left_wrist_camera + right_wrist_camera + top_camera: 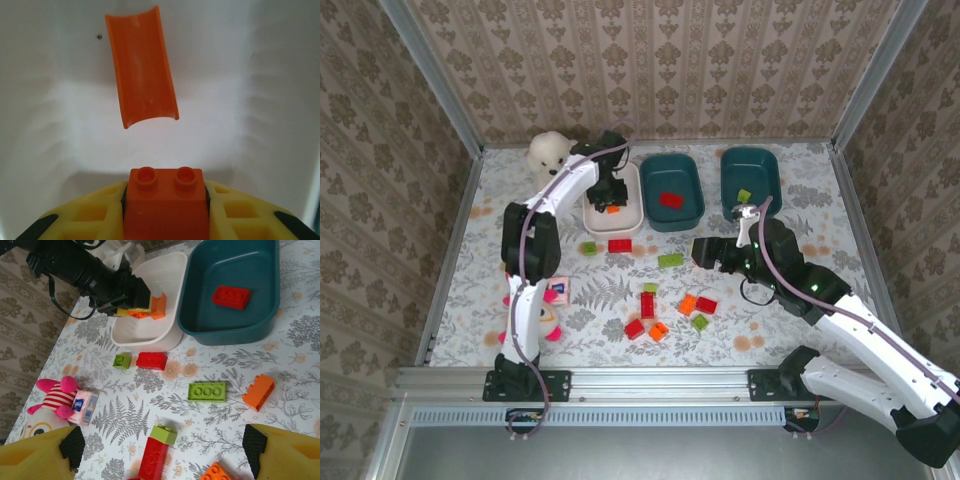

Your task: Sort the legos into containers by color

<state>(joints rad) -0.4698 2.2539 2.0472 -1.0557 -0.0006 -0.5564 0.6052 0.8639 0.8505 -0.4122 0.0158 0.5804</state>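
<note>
My left gripper is shut on a small orange brick and hangs low inside the white bin, where a curved orange piece lies. From above, the left gripper is over the white bin. One teal bin holds a red brick; the other teal bin holds a green brick. My right gripper is open above the table with nothing between its fingers. Below it lie a flat green brick, an orange brick and a red-and-green stack.
Loose bricks lie before the white bin: a small green one and a red one. More red, orange and green ones cluster nearer. A pink-and-white plush doll and pink card sit left. A white plush dog sits behind.
</note>
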